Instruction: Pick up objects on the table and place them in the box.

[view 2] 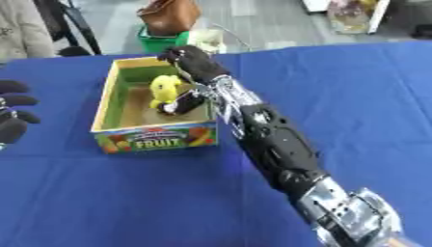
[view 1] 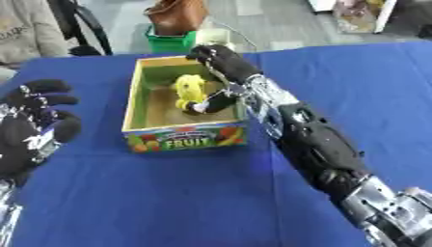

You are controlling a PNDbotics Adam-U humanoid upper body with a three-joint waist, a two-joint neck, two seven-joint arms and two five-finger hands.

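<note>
You are looking at one box [view 1: 184,136] sitting on one blue worktop [view 1: 168,202], with one yellow object [view 1: 190,89] lying inside the box. Two robot hands are showing: the left robot hand [view 1: 33,128] and the right robot hand [view 1: 221,62].

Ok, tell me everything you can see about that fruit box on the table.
The box is a small open-topped rectangular carton, it looks like cardboard, with yellow rims, a green and brownish inside, and a front panel printed with fruit pictures and the word FRUIT. It stands upright on the blue table. A yellow object lies inside. The right hand reaches over its far right corner, thumb down inside beside the yellow object.
</note>
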